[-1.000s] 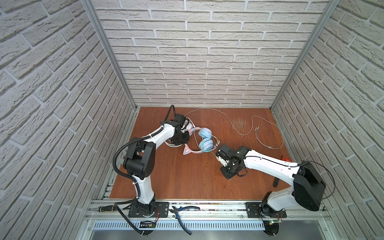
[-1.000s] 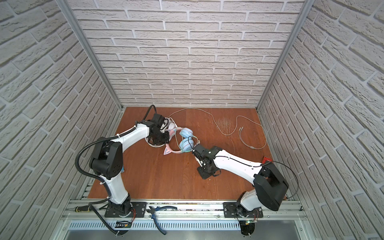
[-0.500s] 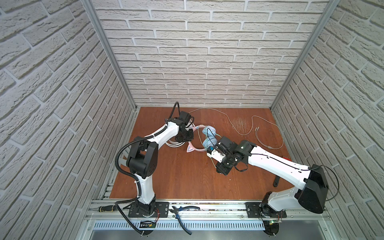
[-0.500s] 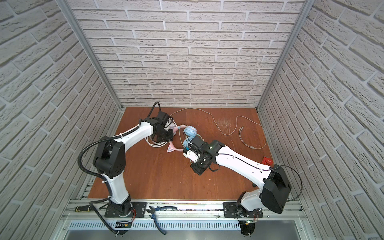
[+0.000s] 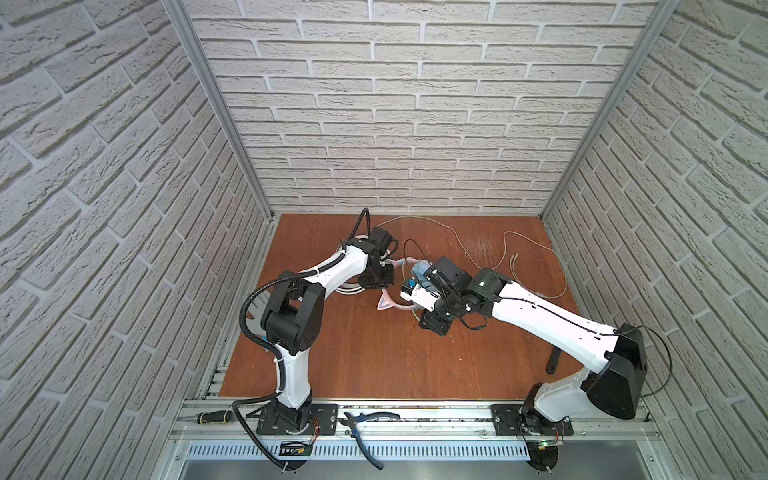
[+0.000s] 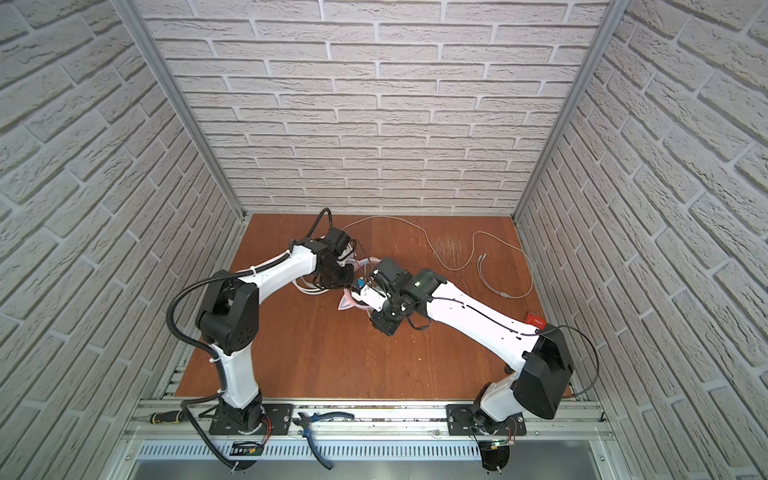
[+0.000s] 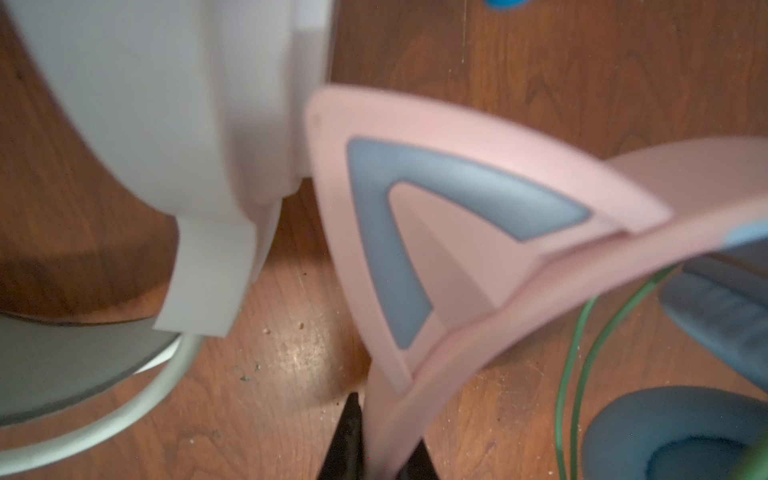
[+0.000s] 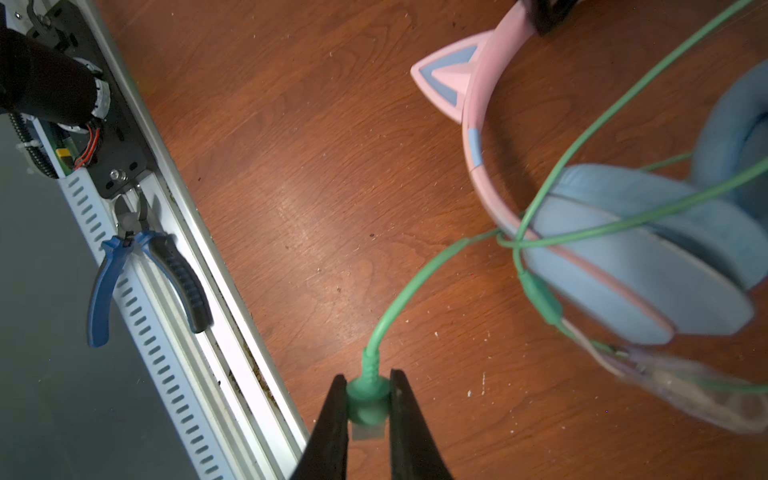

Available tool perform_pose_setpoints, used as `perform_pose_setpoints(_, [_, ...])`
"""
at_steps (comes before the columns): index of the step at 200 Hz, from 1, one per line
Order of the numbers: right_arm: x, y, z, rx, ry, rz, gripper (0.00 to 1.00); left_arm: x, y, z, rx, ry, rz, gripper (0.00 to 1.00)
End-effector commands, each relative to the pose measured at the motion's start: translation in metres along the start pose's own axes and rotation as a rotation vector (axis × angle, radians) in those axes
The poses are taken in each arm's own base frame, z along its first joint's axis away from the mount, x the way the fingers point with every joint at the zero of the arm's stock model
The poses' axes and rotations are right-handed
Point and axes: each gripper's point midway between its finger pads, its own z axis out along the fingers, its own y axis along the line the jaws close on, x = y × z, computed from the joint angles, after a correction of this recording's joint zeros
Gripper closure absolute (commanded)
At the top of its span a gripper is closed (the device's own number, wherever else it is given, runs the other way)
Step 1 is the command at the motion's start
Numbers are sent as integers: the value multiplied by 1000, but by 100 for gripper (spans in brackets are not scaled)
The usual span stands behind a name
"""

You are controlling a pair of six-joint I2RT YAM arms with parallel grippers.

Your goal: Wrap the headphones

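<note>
The pink cat-ear headphones (image 8: 482,104) lie mid-table, and a cat ear (image 5: 384,303) shows in both top views. In the left wrist view my left gripper (image 7: 380,419) is shut on the pink headband (image 7: 519,299) just below an ear. My right gripper (image 8: 368,399) is shut on the green plug (image 8: 368,395) above the wood. Its green cable (image 8: 415,282) runs up and crosses the light-blue cups (image 8: 623,257) in several strands. The white headphones (image 5: 349,289) lie under my left wrist, close beside the pink pair.
A loose beige cable (image 5: 515,266) snakes over the back right of the wooden floor (image 5: 374,365). Blue-handled pliers (image 5: 365,419) and a screwdriver (image 5: 212,415) rest on the front rail. A black object (image 5: 555,361) and a red item (image 6: 535,319) sit near the right wall.
My right gripper has carried the plug back and to the left, ending near the blue cups. My left gripper has shifted slightly to the right with the headband.
</note>
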Motion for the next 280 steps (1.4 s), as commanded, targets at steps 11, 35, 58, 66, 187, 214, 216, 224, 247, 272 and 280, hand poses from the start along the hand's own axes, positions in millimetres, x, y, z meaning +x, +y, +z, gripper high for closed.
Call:
perform_pose_setpoints(11, [-38, -21, -10, 56, -122, -18, 94, -5, -15, -7, 21, -22, 36, 100])
perform_pose_setpoints(35, [-49, -40, -11, 94, -145, 17, 94, -1, -16, -7, 19, -16, 44, 100])
perform_pose_setpoints(58, [-54, -57, -7, 120, -138, 56, 94, 2, -18, -8, 18, -14, 55, 100])
perform_pose_setpoints(66, [-56, -62, -5, 125, -135, 66, 94, 3, -19, -8, 17, -11, 61, 100])
perform_pose_setpoints(187, [-61, -103, 34, 189, -19, 205, 94, 21, -21, -18, -25, 21, 69, 100])
perform_pose_setpoints(214, [-56, -109, 44, 196, 4, 255, 94, 25, -23, -28, -15, 19, 64, 100])
perform_pose_setpoints(216, [-56, -110, 45, 197, 5, 258, 94, 25, -23, -28, -15, 19, 63, 100])
perform_pose_setpoints(224, [-55, -111, 48, 196, 8, 275, 94, 26, -23, -30, -17, 20, 63, 100])
perform_pose_setpoints(247, [-58, -109, 54, 172, 2, 298, 93, 27, -22, -32, -15, 17, 55, 100])
perform_pose_setpoints(272, [-58, -112, 54, 181, 6, 324, 90, 28, -22, -30, -13, 21, 45, 100])
perform_pose_setpoints(280, [-58, -112, 53, 182, 4, 329, 87, 28, -22, -30, -14, 24, 42, 100])
